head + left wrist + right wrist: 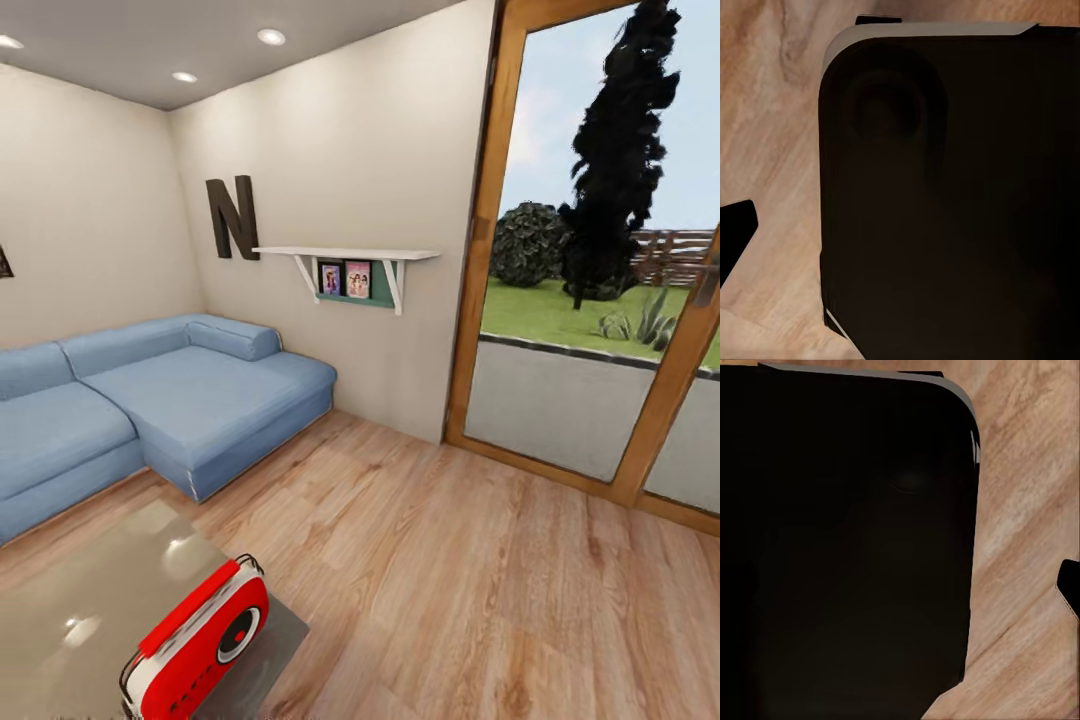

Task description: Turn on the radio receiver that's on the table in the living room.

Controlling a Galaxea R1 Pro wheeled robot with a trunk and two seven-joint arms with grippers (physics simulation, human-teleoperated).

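Note:
The red radio receiver (pixel 195 645), with white trim and a red top handle, stands on the glossy grey-taupe table (pixel 80 600) near its right corner, low in the head view; its round dial (pixel 238 632) faces right. In the left wrist view a dark fingertip (pixel 735 232) pokes in at the picture's edge over the wood floor. Another dark fingertip (pixel 1069 585) shows likewise in the right wrist view. Neither view shows whether the jaws are apart or together.
A blue L-shaped sofa (pixel 170 400) lines the far left walls under a big dark letter N (pixel 232 218). A white shelf (pixel 345 255) hangs beside it. A wood-framed glass door (pixel 600 300) stands at the right. A dark rounded body (pixel 945 210) (pixel 847 547) fills both wrist views.

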